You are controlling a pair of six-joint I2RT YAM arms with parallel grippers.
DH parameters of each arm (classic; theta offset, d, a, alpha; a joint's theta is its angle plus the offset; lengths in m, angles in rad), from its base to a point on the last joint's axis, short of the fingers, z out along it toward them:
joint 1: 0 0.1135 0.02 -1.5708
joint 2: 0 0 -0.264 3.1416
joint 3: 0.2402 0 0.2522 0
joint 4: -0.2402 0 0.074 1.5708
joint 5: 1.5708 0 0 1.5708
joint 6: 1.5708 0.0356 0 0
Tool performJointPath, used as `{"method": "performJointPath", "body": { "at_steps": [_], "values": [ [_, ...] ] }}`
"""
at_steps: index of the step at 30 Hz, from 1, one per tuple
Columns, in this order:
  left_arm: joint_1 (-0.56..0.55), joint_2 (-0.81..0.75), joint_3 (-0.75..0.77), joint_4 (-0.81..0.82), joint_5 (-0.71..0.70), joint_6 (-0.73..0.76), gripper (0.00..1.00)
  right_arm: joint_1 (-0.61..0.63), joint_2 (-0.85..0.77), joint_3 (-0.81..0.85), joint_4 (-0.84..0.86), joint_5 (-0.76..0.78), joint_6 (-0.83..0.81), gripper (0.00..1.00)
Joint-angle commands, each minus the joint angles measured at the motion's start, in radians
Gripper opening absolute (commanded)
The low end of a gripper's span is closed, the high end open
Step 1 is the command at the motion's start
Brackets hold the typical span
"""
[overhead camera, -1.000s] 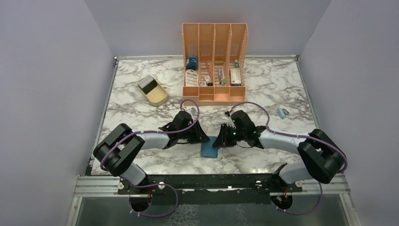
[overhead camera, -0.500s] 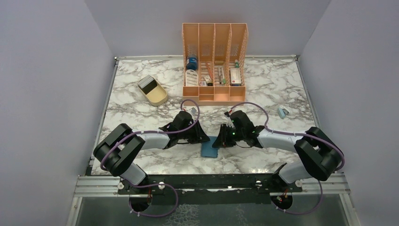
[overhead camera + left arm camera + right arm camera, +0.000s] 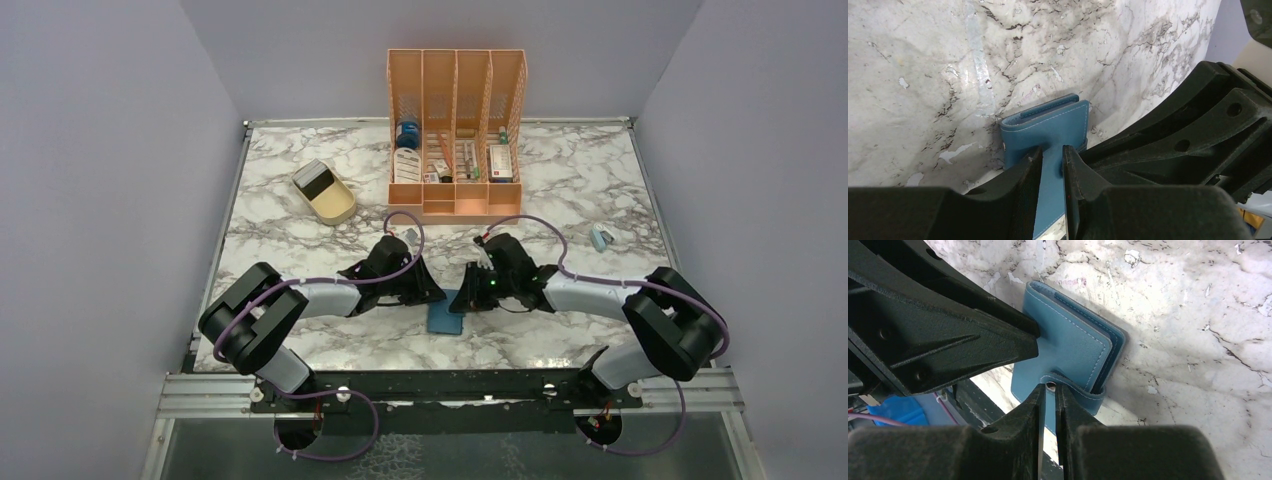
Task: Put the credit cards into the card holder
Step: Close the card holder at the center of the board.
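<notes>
Card holder [image 3: 1073, 347]: looking light, soft, probably flexing when pulled.
Left gripper [image 3: 1051, 162]: jaws narrow, touching the cover.
Right gripper [image 3: 1049, 392]: jaws narrow, at snap tab [image 3: 1075, 386].

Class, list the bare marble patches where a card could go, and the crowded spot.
Bare: marble between beige tray and left arm; right stretch between orange organiser and small blue item. Crowded: both arms' jaws at the card holder.

Your right gripper [image 3: 1049, 405] is at the snap tab [image 3: 1070, 386] of the folded teal card holder [image 3: 1073, 345], which is lying on the marble table [image 3: 1188, 315]. The left gripper [image 3: 1030, 340] is touching the cover's edge.
</notes>
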Motion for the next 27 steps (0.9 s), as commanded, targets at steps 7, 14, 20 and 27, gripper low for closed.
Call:
{"method": "performJointPath", "body": {
  "at_steps": [7,14,20,27],
  "values": [
    [-0.022,-0.005,-0.047,-0.080,-0.061,0.000,0.26,0.053,0.051,0.084,-0.136,0.155,-0.034,0.13],
    [-0.022,-0.019,-0.060,-0.061,-0.049,-0.004,0.26,0.078,0.104,0.156,-0.261,0.213,-0.058,0.12],
    [-0.022,-0.005,-0.056,-0.054,-0.038,0.014,0.26,0.093,0.165,0.220,-0.399,0.311,-0.087,0.10],
    [-0.022,0.013,-0.051,-0.040,-0.023,0.005,0.26,0.115,0.189,0.276,-0.476,0.375,-0.112,0.10]
  ]
}}
